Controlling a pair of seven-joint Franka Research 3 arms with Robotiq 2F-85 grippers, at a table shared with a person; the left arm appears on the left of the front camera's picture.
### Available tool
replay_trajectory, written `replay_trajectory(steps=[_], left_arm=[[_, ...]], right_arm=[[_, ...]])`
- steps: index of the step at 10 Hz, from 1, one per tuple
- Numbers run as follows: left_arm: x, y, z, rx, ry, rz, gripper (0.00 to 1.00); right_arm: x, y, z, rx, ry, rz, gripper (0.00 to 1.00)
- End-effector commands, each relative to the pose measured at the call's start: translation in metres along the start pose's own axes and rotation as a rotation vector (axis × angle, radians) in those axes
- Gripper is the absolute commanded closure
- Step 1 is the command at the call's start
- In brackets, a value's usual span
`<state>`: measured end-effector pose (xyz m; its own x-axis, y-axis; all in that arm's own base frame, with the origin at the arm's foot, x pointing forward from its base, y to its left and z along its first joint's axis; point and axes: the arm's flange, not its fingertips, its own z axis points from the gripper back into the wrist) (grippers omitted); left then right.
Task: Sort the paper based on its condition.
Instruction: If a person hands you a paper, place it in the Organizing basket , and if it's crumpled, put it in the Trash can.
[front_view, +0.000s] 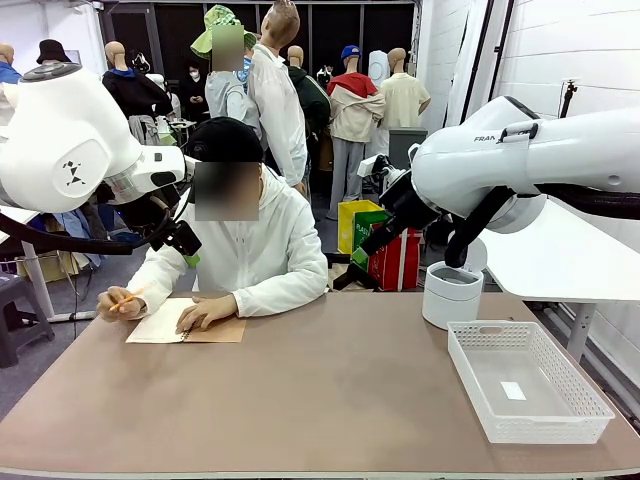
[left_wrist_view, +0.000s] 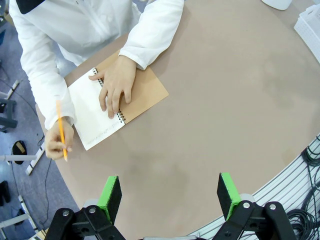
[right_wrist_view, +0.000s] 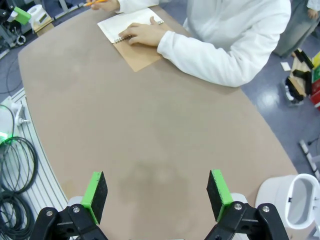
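Both arms hung raised above the table, the left gripper over its left side and the right gripper over its right side, each with jaws spread wide.

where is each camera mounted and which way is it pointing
Front view: fixed between the arms on the robot's side, facing across the table at the person writing in a notebook; left arm and right arm show.
Left wrist view: on the left wrist, looking down at the notebook; open left gripper at the bottom.
Right wrist view: on the right wrist, looking down across the table toward the person; open right gripper at the bottom, white bin beside it.
Shared: both wrist views show the notebook, the hand on it and the pencil.
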<state>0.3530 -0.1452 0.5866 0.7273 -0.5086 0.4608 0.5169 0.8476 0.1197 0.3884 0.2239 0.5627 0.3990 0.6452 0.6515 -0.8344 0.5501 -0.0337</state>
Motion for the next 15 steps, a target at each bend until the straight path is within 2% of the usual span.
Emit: replay_trajectory(steps=[1,15], left_arm=[[0.0002,0.0009,0.0005,-0.002,-0.006,0.002,0.0],[0.0002,0.0009,0.0005,-0.002,-0.006,0.002,0.0]], right_arm=[[0.001,0.0007,0.0003,-0.004,0.001,-0.004,0.0],[0.001,0.0007,0.0003,-0.004,0.001,-0.004,0.0]])
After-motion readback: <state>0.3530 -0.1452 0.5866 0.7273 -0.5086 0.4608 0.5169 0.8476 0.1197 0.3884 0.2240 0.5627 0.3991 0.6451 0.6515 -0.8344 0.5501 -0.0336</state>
